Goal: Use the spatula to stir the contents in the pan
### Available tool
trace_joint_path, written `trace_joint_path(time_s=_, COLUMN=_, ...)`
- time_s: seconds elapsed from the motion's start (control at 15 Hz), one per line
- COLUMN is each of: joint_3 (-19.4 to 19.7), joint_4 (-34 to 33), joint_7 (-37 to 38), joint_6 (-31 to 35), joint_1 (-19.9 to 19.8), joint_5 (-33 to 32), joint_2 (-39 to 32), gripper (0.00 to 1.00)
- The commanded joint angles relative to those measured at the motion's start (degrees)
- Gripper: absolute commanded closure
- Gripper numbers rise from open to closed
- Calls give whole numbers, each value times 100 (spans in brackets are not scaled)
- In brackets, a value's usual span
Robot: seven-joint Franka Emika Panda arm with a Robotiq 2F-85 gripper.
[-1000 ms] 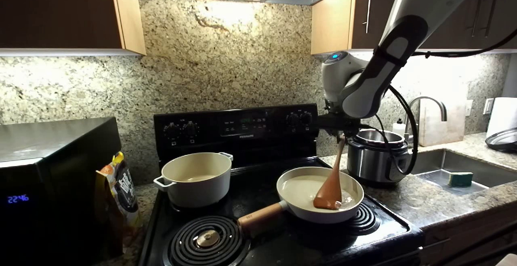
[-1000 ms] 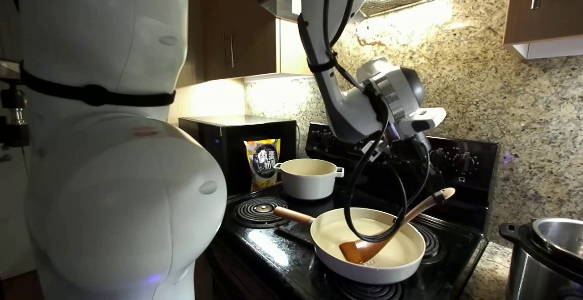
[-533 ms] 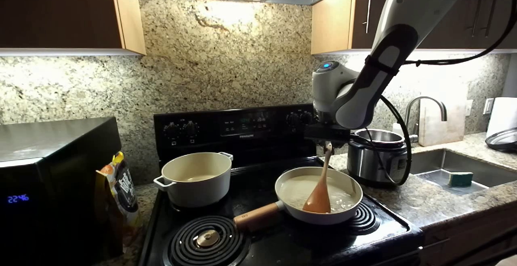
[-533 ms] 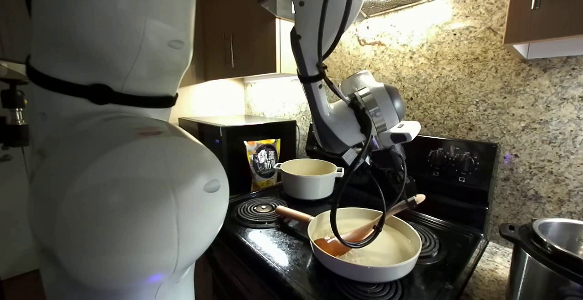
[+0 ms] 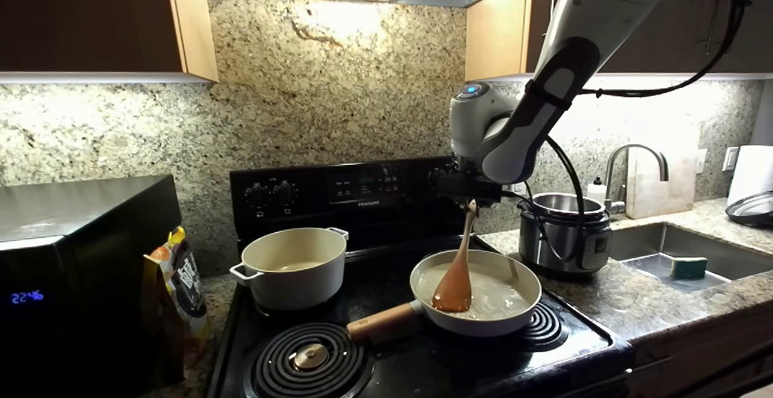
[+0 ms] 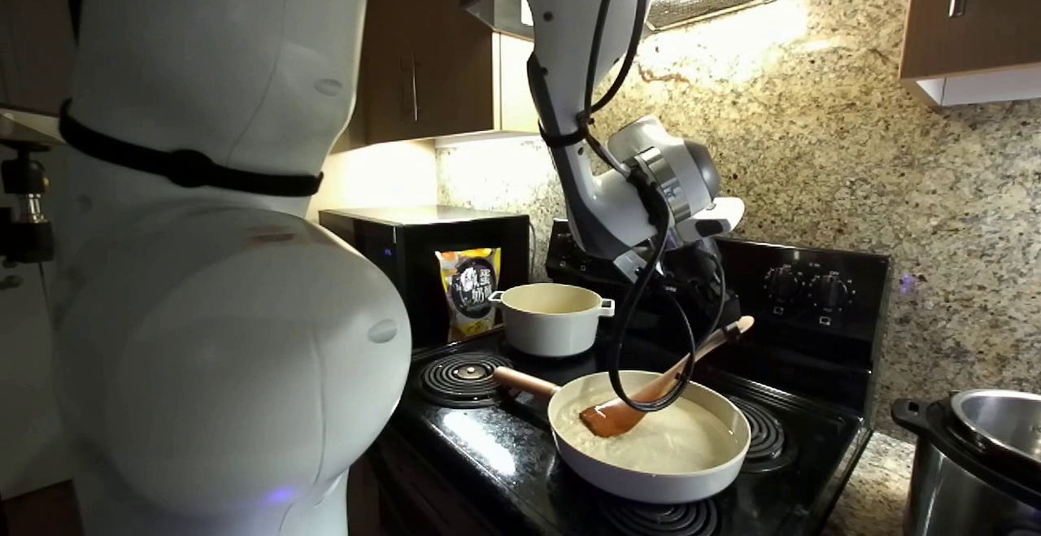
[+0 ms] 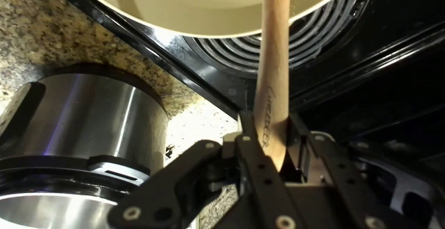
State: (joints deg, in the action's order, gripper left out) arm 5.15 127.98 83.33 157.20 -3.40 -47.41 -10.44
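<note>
My gripper (image 7: 270, 120) is shut on the handle of the wooden spatula (image 7: 275, 55), one finger on either side of it. In both exterior views the spatula leans, its orange-brown blade (image 5: 454, 289) down in the pan (image 5: 480, 325), toward the side of the long wooden handle. The gripper (image 5: 473, 202) hangs above the pan's back rim. Pale, whitish contents (image 6: 679, 442) with ripples and glints cover the pan floor around the blade. In the exterior view with the robot's body, a cable loop partly covers the spatula. The wrist view shows only the pan's near rim, not the blade.
A cream pot (image 5: 302, 286) with side handles stands on the stove left of the pan. A steel pot (image 7: 87, 117) sits on the counter beside the stove. The pan's handle (image 5: 383, 320) reaches over a coil burner. A snack bag (image 6: 472, 292) leans by the microwave.
Gripper and spatula have moved toward the pan's handle side, the blade sweeping through the contents, then back a little toward the stove's rear. The pan has shifted slightly the same way.
</note>
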Motion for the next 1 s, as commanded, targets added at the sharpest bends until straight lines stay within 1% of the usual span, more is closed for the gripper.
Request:
trace_joint_path(time_s=0.0, joint_3=46, joint_4=-300, joint_7=47, joint_6=35, joint_1=-39, joint_5=33, joint_2=-139, gripper=88)
trace_joint_path(time_s=0.4, joint_3=362, joint_4=-597, joint_7=153, joint_6=24, joint_1=-72, joint_5=-155, joint_2=-310, gripper=88)
trace_joint_path(time_s=0.93, joint_3=960, joint_4=-502, joint_7=339, joint_6=91, joint_1=-47, joint_5=-331, joint_2=-217, gripper=88)
